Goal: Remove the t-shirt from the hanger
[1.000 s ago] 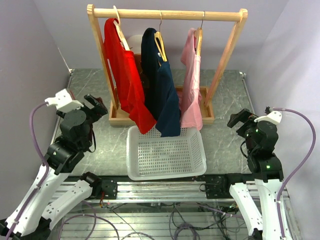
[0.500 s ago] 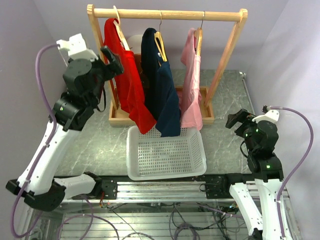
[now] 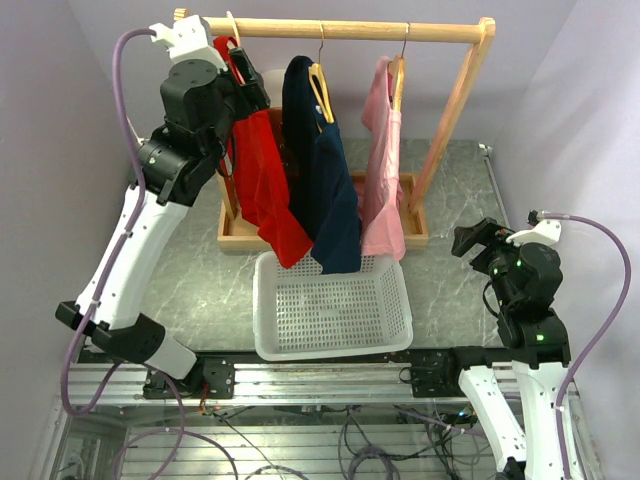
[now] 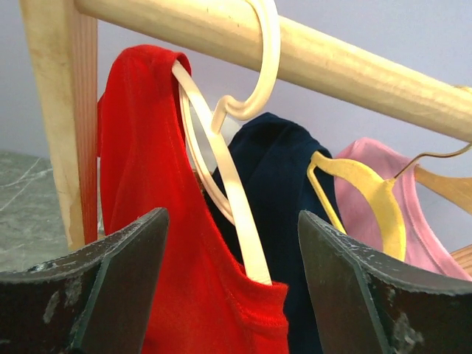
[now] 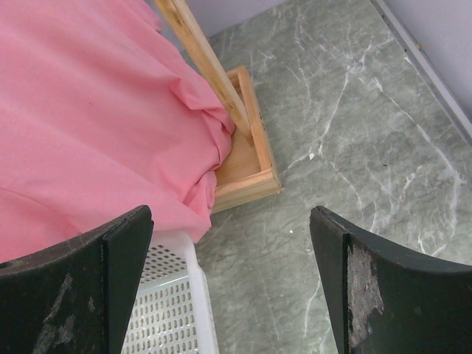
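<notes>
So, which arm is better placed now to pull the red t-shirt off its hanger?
Left. The left pincer is open, raised to the red t-shirt and its cream hanger under the rail. The right pincer sits low by the pink shirt.

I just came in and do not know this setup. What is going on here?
The left claw is up at the wooden rack, open just in front of the red t-shirt, which hangs on its cream hanger; nothing is gripped yet. The right claw is open and low near the pink t-shirt, holding nothing. A white basket sits below the clothes.
</notes>
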{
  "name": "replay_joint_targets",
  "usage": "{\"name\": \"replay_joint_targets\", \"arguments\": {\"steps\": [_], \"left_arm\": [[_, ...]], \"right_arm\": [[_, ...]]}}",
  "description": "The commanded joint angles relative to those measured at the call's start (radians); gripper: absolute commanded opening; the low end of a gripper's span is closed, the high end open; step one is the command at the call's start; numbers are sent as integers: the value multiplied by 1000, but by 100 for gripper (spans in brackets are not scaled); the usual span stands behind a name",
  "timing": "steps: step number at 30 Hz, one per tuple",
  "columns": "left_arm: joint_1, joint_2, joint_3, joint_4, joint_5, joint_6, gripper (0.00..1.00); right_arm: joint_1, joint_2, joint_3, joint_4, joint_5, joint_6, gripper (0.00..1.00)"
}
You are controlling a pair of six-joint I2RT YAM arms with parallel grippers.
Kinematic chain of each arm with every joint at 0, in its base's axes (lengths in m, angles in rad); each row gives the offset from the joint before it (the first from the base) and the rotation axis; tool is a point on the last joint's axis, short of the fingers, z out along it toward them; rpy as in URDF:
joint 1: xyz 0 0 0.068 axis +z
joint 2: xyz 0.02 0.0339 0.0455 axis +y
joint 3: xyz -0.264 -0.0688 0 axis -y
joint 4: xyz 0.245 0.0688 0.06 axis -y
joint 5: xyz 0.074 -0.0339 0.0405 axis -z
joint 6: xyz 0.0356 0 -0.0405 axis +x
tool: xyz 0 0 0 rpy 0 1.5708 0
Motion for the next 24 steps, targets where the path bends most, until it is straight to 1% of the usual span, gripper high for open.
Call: {"name": "replay_joint_targets", "arguments": {"steps": [1,7,13,17,24], "left_arm": [[-8,30,54,-31,-13,26,82],[-8,74,78,-16,-60,44,83],[-8,140,127,5,-72,59,82],[-8,153,132,31,-100,69,80],[-6,157,107,82,-143,84,72]], "right_arm": [[-5,-1,28,7,-21,4,87],[-5,-7,24,8,-28,8,87],[-5,-10,19,-1,-32,8,87],[-5,-18,15,-9,-34,11,87],[-4,-23,4,-9,-55,18,87]]}}
